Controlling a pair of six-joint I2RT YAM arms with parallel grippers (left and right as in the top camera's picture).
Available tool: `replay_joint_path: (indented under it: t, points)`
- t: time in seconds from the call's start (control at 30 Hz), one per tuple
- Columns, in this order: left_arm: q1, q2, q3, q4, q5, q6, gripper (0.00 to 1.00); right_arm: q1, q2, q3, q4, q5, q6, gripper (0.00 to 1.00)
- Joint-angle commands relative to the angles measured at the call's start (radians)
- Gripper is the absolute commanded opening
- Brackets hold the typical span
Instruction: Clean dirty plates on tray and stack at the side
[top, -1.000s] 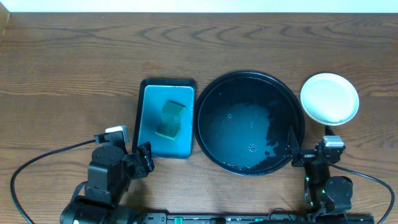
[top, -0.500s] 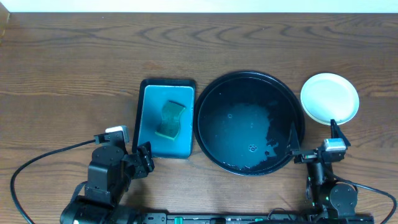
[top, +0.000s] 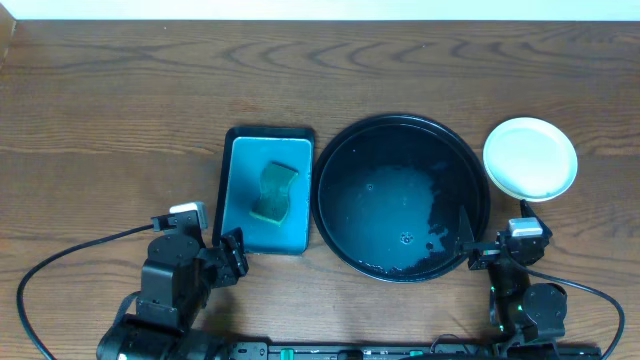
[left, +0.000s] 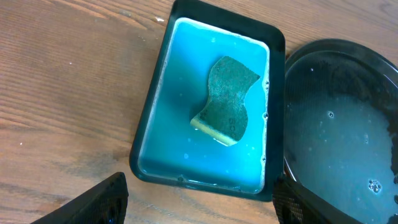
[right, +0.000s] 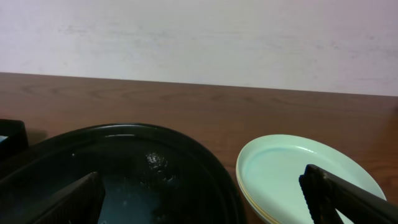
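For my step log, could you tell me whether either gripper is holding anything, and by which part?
Nothing is held; the left gripper and right gripper are both open and empty.

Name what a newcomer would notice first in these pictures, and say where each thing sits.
The large round black tray fills the middle of the table, wet and with no plate on it. To its right, the pale plates sit stacked, a mint one on top. On its left, a green sponge lies in the teal-lined rectangular tray.
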Motion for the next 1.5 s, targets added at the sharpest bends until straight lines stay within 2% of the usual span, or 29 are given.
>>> replay_joint_path:
  t: [0.0, 0.93, 1.07, 1.2, 1.47]
  points:
    - [-0.002, -0.002, -0.005, 0.001, -0.005, 0.016, 0.75, -0.013, -0.007, -0.002, -0.004, 0.007, -0.011, 0.99]
    - [-0.002, -0.002, -0.005, -0.004, -0.005, 0.016, 0.75, -0.013, -0.007, -0.002, -0.004, 0.007, -0.011, 0.99]
    - [0.018, -0.055, -0.030, -0.024, -0.013, 0.052, 0.75, -0.013, -0.007, -0.002, -0.004, 0.007, -0.011, 0.99]
    - [0.063, -0.152, -0.134, 0.076, -0.005, 0.083, 0.75, -0.013, -0.007, -0.002, -0.004, 0.007, -0.011, 0.99]
    - [0.168, -0.381, -0.427, 0.433, 0.078, 0.107, 0.75, -0.013, -0.007, -0.002, -0.004, 0.007, -0.011, 0.99]
